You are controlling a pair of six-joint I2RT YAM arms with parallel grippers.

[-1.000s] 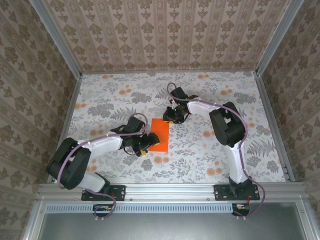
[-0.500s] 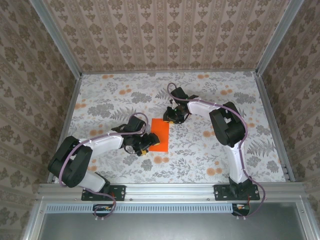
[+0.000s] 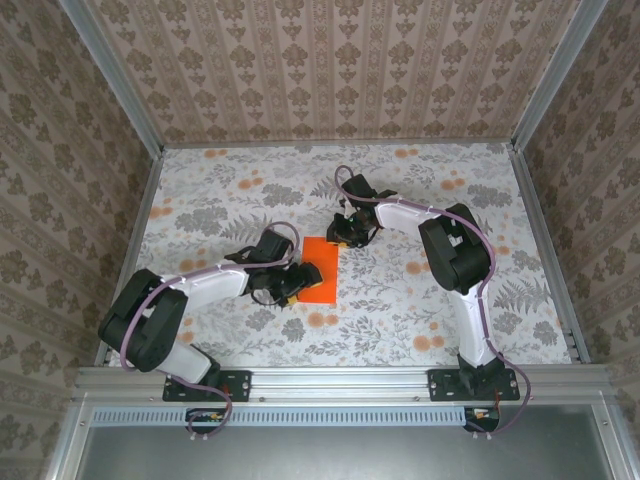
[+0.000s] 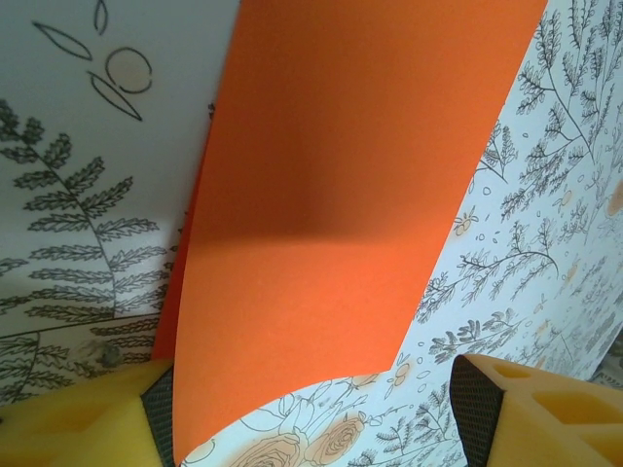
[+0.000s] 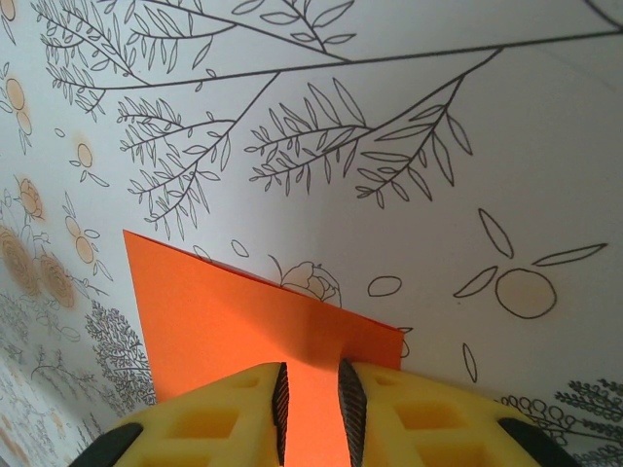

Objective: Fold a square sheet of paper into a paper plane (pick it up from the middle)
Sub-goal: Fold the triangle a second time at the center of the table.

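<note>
Movement is noted at the left gripper [image 3: 293,284]: it has been shifted slightly at the lower left edge of the square sheet of paper [image 3: 322,265]. Its jaws are spread wide, slightly narrowed, with nothing pinched yet. The sheet, at frame centre, is pressed down at its upper right edge by the right gripper [image 3: 346,232]. A fold is probably being prepared. The floral-print table [image 3: 450,200] is enclosed by patterned walls [image 3: 330,70].
</note>
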